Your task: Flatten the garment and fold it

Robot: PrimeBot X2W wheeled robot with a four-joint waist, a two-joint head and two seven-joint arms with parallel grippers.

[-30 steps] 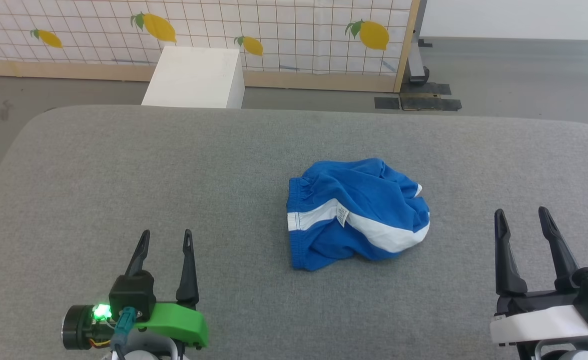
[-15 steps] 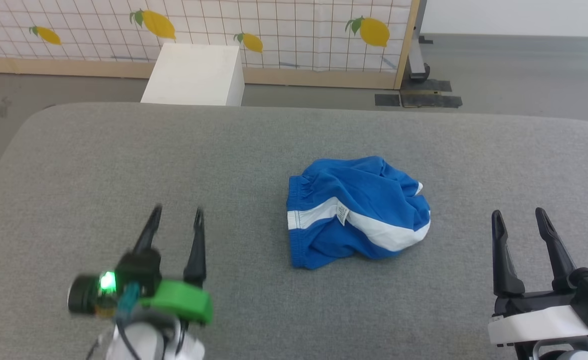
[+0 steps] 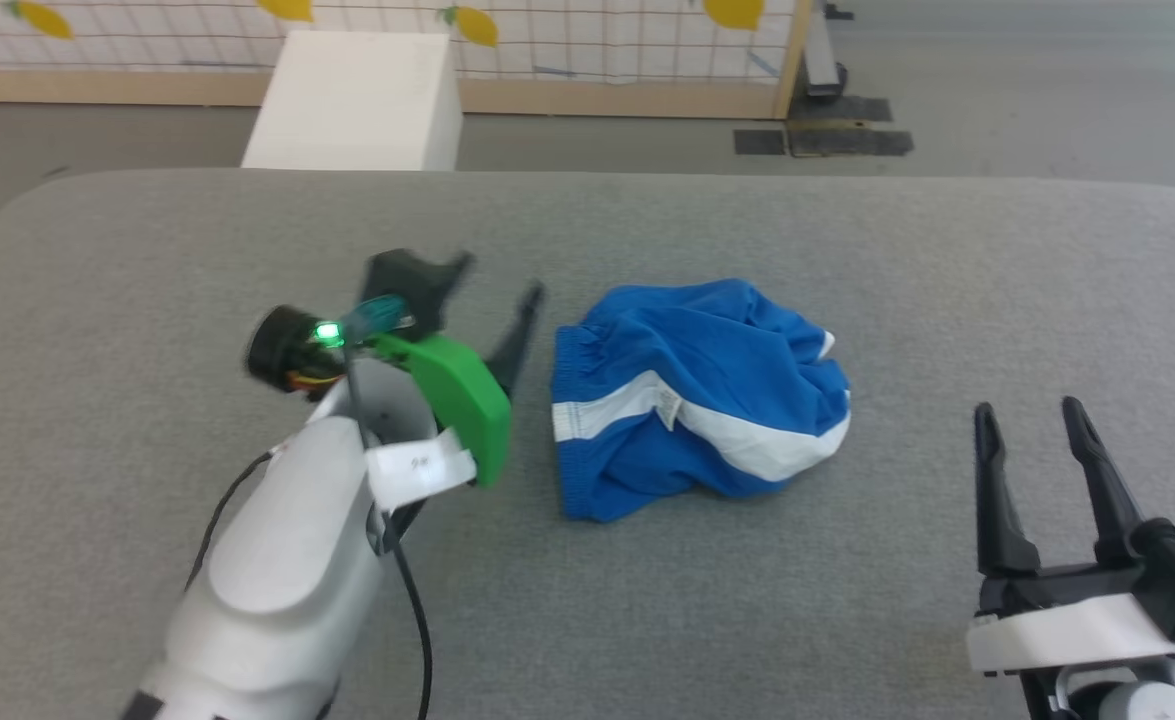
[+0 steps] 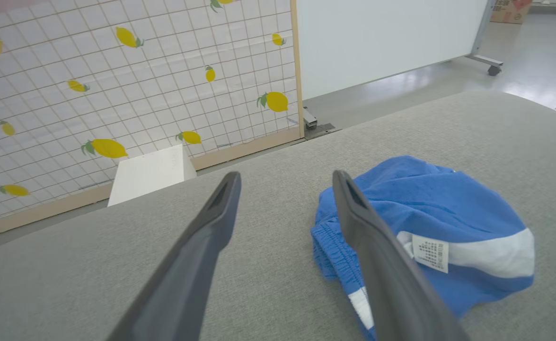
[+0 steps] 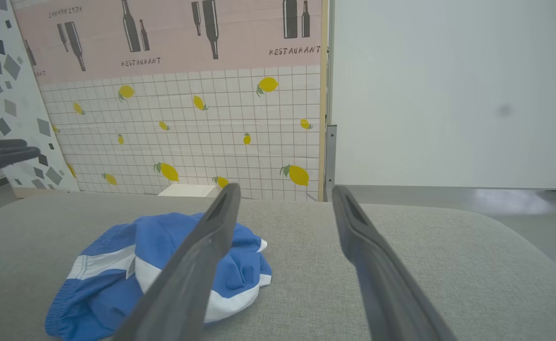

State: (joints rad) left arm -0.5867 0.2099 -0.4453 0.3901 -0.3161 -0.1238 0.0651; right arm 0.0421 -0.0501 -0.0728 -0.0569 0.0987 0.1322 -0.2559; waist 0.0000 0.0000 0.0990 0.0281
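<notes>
The garment (image 3: 697,400) is a crumpled heap of bright blue shorts with a white stripe and a small white label (image 3: 669,405), lying mid-table with its elastic waistband to the left. My left gripper (image 3: 499,278) stands open just left of the waistband, apart from the cloth. In the left wrist view the left gripper (image 4: 286,175) is empty, with the garment (image 4: 448,203) beside its right finger. At the lower right my right gripper (image 3: 1027,408) is open, empty and well clear of the heap. The right wrist view has the right gripper (image 5: 286,187) open and the garment (image 5: 164,232) ahead to the left.
A grey padded table (image 3: 147,250) carries everything, its rounded far edge near the top of the head view. Beyond it stand a white box (image 3: 357,100) and a lemon-print screen (image 3: 547,40) on the floor. A white wheeled panel (image 4: 386,38) stands further off.
My left arm has reached forward and to the right, bringing its open gripper beside the garment's waistband. The head camera has tilted down. The right gripper and the garment have not moved.
</notes>
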